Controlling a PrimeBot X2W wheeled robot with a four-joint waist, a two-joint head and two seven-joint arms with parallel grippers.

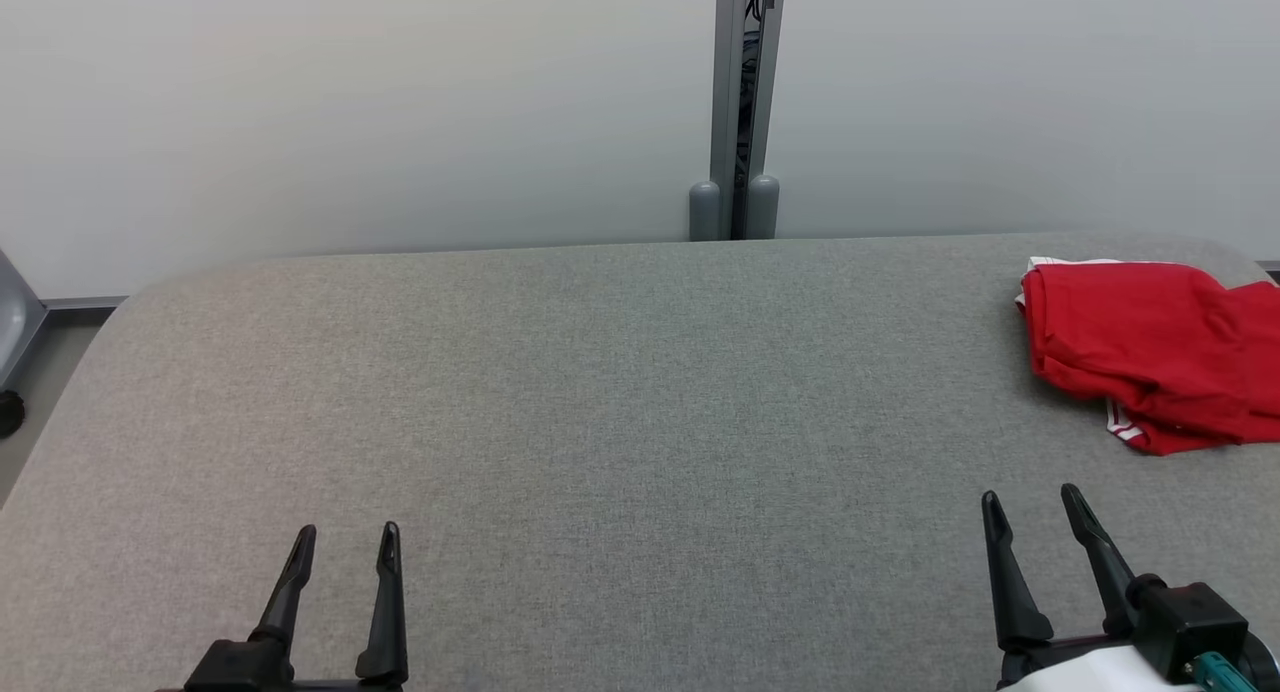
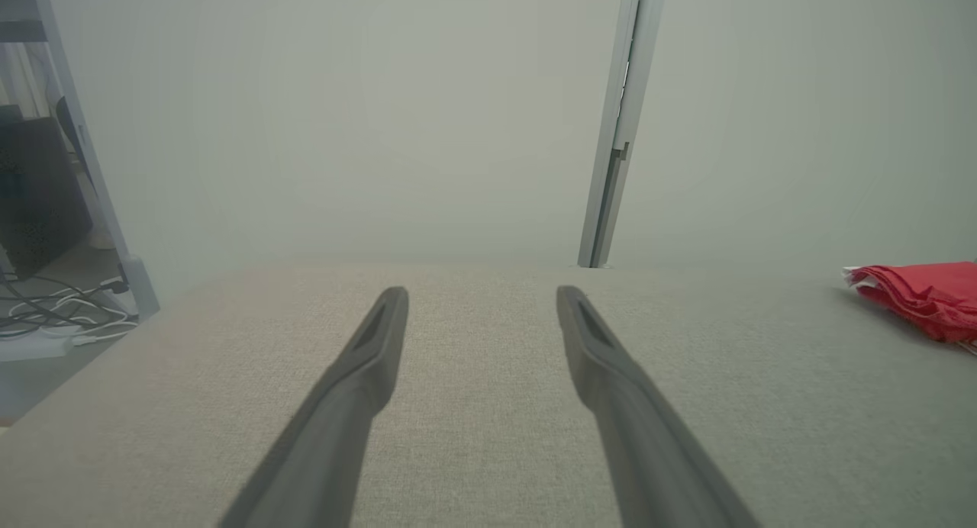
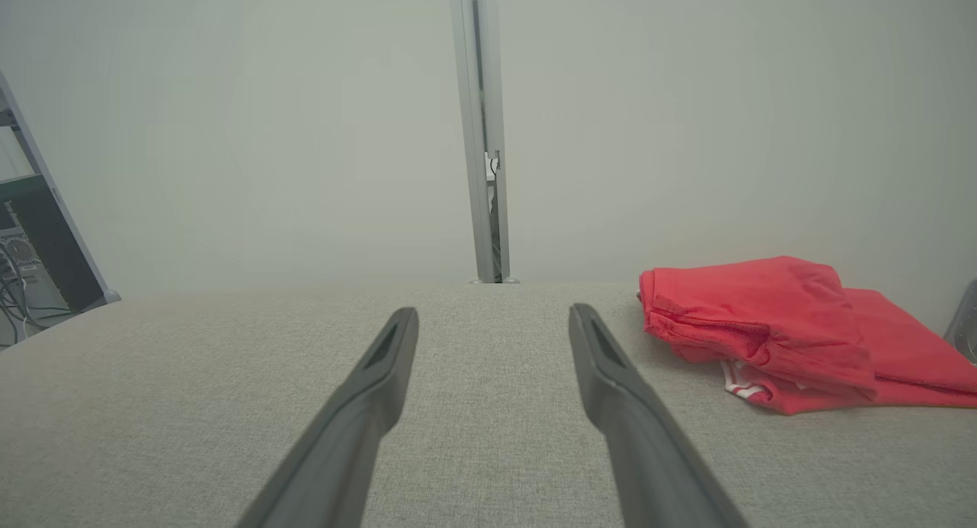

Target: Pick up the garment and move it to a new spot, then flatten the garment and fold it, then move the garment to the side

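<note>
Garment: a red fabric garment with white striped trim [image 1: 1150, 347] lies at the far right of the grey cloth-covered table [image 1: 600, 392], close to the far edge and running off the right side of the head view.
Garment shape: it is layered, with one red panel doubled over another. A bit of the white trim pokes out on the near side, and the edges are rumpled rather than crisp.
Progress: judging by the stacked layers and the spot off to the side, this could be the end state, with the garment folded and set aside. It could equally be a crumpled start, and the pictures do not settle which. If it is the start, everything is left to do: the pick-up, the move, the flattening, the fold and the shift aside.
Centre of table: bare grey cloth.
Left gripper [image 1: 348, 529]: it sits at the near left, well above the table, with its long dark fingers pointing towards the far edge. The fingers are spread apart with nothing between them, and it is well apart from the garment.
Right gripper [image 1: 1030, 494]: it sits at the near right with its fingers also parted and empty, angled slightly left. The garment lies beyond it, further right, and it touches no cloth.
Arm pose: both arms are drawn back near the robot in a rest-like stance.
Backdrop: a pale wall with a grey metal post [image 1: 745, 102] stands behind the far edge.
</note>
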